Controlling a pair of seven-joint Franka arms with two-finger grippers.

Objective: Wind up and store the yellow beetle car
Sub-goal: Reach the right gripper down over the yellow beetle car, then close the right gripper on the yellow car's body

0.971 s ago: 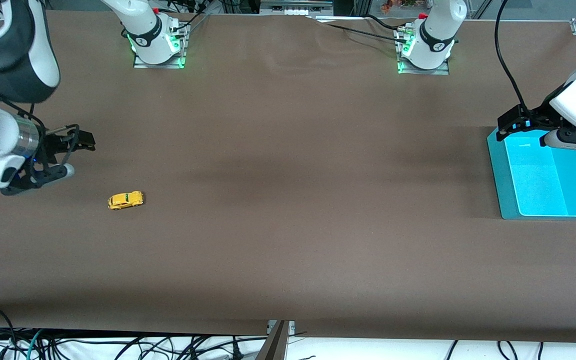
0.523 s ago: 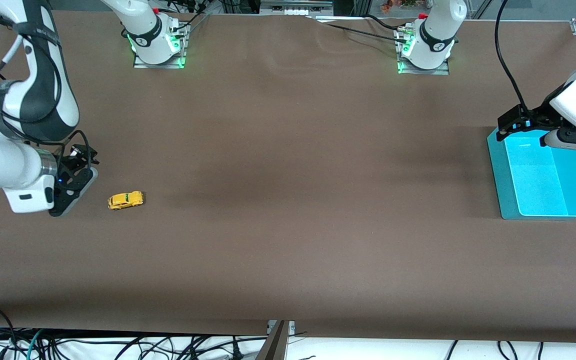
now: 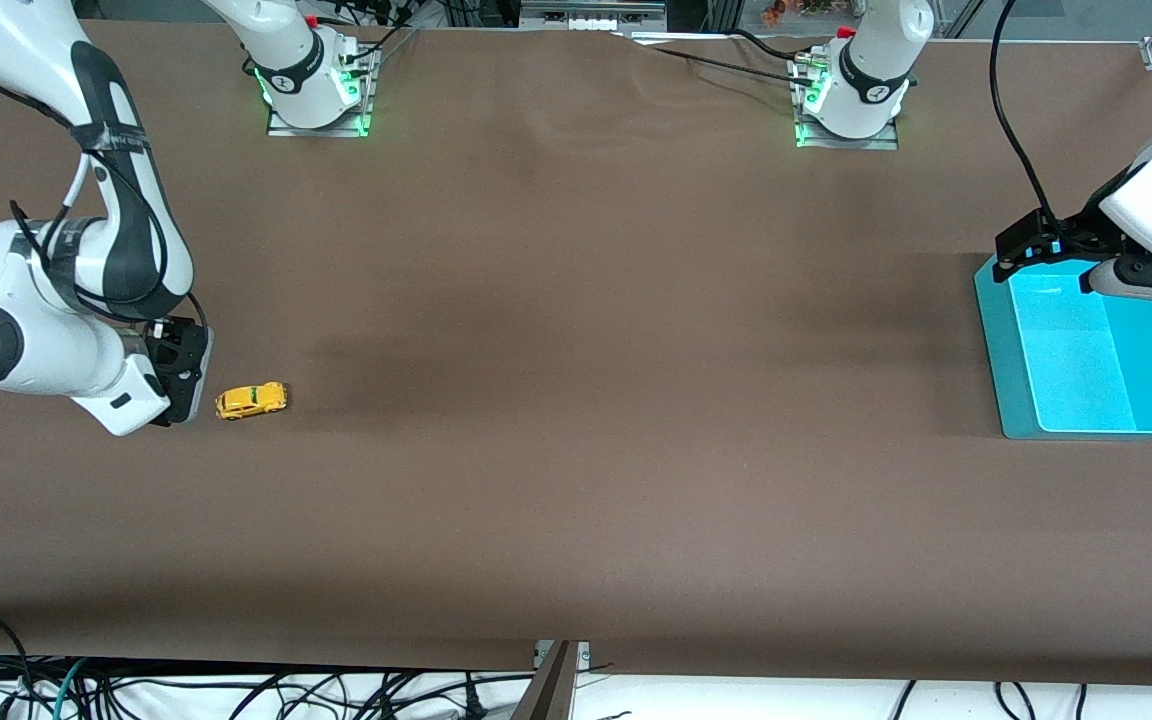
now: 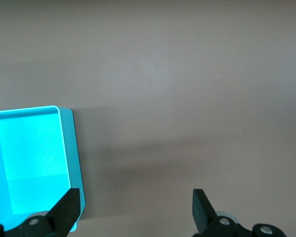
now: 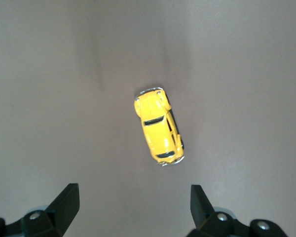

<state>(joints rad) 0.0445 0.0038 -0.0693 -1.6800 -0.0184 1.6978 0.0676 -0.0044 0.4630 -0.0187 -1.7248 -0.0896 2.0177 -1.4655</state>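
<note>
The yellow beetle car [image 3: 251, 399] stands on its wheels on the brown table, toward the right arm's end. In the right wrist view the yellow beetle car [image 5: 159, 127] lies just ahead of the fingertips, not between them. My right gripper [image 3: 182, 372] hangs well above the table near the car, open and holding nothing; the right gripper [image 5: 133, 205] shows both dark fingers wide apart. My left gripper [image 3: 1034, 242] waits open over the edge of the teal tray [image 3: 996, 350], and the left gripper [image 4: 135, 207] holds nothing.
The teal tray [image 4: 71, 148] has nothing in it and sits at the left arm's end of the table. Both arm bases [image 3: 314, 85] with green lights stand at the table's back edge. Cables [image 3: 236, 690] hang below the front edge.
The right arm has swung down and toward the car, turning its gripper to point downward; the gripper is now nearer the car, still well above the table. The car and the left arm have not moved.
</note>
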